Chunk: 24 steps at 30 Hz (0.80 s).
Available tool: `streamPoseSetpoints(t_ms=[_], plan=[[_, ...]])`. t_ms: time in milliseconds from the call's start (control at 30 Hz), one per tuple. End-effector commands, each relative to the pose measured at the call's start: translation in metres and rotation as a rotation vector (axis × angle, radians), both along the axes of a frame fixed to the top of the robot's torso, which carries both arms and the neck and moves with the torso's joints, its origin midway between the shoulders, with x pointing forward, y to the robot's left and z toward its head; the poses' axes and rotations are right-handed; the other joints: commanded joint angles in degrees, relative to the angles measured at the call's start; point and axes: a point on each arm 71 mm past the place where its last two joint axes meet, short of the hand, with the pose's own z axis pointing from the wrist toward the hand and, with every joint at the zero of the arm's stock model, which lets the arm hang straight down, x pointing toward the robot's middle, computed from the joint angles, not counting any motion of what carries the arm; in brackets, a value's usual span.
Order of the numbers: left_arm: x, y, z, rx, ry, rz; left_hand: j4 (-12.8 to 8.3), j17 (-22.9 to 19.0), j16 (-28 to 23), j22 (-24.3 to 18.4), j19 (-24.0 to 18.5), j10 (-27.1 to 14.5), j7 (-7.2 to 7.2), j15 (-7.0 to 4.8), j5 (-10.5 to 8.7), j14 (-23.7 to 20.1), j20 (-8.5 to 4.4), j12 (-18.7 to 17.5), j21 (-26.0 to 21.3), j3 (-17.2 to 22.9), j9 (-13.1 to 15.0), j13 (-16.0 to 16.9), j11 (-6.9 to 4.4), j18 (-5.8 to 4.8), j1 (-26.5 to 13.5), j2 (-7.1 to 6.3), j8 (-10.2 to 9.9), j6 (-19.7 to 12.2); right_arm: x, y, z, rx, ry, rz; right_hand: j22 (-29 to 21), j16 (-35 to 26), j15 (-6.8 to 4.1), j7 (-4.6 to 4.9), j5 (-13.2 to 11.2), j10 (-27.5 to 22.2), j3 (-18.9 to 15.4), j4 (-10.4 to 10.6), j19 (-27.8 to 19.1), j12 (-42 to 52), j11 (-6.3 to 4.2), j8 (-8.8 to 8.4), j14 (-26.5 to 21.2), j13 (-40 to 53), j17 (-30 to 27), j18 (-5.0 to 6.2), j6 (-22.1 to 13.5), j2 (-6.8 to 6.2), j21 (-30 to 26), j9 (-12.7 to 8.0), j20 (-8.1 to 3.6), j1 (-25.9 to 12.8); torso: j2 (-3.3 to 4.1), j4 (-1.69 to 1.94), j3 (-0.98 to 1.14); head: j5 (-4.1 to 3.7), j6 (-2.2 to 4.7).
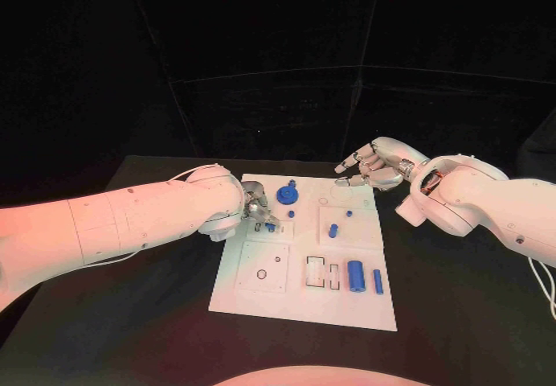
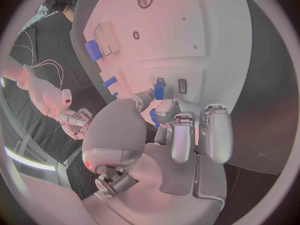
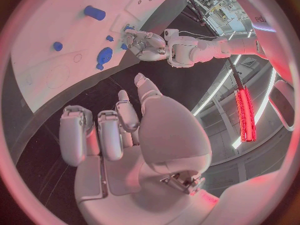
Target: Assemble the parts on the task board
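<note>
While the left hand pinches a blue part, the task board holds more.

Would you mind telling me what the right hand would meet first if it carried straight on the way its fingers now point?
Probably the far edge of the task board: the right hand hovers beyond it, fingers aimed towards the blue gear-like part. Its height above the table is unclear.

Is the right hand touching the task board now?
Apart. In the right wrist view, black table shows between the right hand and the task board.
</note>
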Motion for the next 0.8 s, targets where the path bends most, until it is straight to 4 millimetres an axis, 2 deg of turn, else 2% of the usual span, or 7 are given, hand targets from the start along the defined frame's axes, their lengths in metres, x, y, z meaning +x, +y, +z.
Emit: streamPoseSetpoints(t_ms=[33, 100, 233, 467, 800], plan=[[-0.0018, 0.0011, -0.0026, 0.030, 0.019, -0.008, -9.31, 15.09, 0.18, 1.98, 0.86, 0.54, -0.09, -0.02, 0.20, 5.95, 0.05, 0.41, 0.27, 9.58, 0.09, 0.12, -0.14, -0.67, -0.15, 0.28, 0.28, 0.12, -0.0003, 0.0014, 0.0013, 0.002, -0.001, 0.016, 1.40, -0.19, -0.47, -0.01, 0.27, -0.06, -0.33, -0.03, -0.19, -0.21, -0.27, 0.33, 3.70, -0.03, 4.78, 1.18, 0.47, 0.36, -0.35, -0.07, -0.10, -0.11, 0.01, 0.04, 0.00, 0.01, -0.08], [-0.0021, 0.0012, -0.0027, 0.032, 0.022, -0.009, -9.55, 15.09, 0.18, 2.08, 0.89, 0.67, -0.09, -0.02, 0.47, 5.95, 0.04, 0.56, 0.32, 9.92, 0.15, 0.28, -0.17, -0.69, -0.25, 0.10, 0.38, 0.16, -0.0003, 0.0014, 0.0012, 0.001, 0.000, 0.017, 1.40, -0.19, -0.47, -0.01, 0.27, -0.06, -0.33, -0.03, -0.19, -0.21, -0.27, 0.33, 3.70, -0.03, 4.78, 1.18, 0.47, 0.36, -0.35, -0.07, -0.10, -0.11, 0.01, 0.04, 0.01, 0.11, -0.11], [-0.0022, 0.0019, -0.0028, 0.035, 0.023, -0.007, -10.01, 15.09, 0.18, 2.18, 0.92, 0.75, -0.06, -0.02, 2.78, 5.95, 0.03, 0.55, 0.35, 10.93, 0.35, 0.22, -0.15, -0.70, -0.88, -0.41, 0.70, 0.24, -0.0003, 0.0009, 0.0011, 0.001, 0.001, 0.016, 1.40, -0.19, -0.47, -0.01, 0.27, -0.06, -0.33, -0.03, -0.19, -0.21, -0.27, 0.33, 3.70, -0.03, 4.78, 1.18, 0.47, 0.36, -0.35, -0.07, -0.10, -0.11, -0.02, 0.05, 0.01, 0.16, -0.15], [-0.0025, 0.0025, -0.0031, 0.039, 0.028, -0.008, -10.08, 15.09, 0.18, 2.21, 0.93, 0.82, -0.07, -0.02, 2.98, 5.95, 0.03, 0.64, 0.37, 11.06, 0.38, 0.31, -0.15, -0.70, -1.03, -0.51, 0.75, 0.25, -0.0003, 0.0007, 0.0009, 0.000, 0.003, 0.017, 1.40, -0.19, -0.47, -0.01, 0.27, -0.06, -0.33, -0.03, -0.19, -0.21, -0.27, 0.33, 3.70, -0.03, 4.78, 1.18, 0.47, 0.36, -0.35, -0.07, -0.10, -0.11, -0.01, -0.02, 0.02, 0.13, -0.33], [-0.0029, 0.0027, -0.0033, 0.042, 0.033, -0.012, -10.06, 15.09, 0.18, 2.25, 0.94, 1.16, -0.14, -0.02, 3.26, 5.95, 0.02, 1.04, 0.38, 11.21, 0.49, 0.73, -0.18, -0.71, -1.60, -0.72, 0.97, 0.47, -0.0003, 0.0009, 0.0008, -0.001, 0.004, 0.019, 1.42, -0.21, -0.47, -0.02, 0.32, -0.07, -0.44, 0.03, -0.18, -0.23, -0.27, 0.37, 3.70, -0.06, 4.76, 1.18, 0.50, 0.37, -0.35, -0.07, -0.11, -0.23, -0.01, 0.05, 0.02, 0.13, -0.43]])
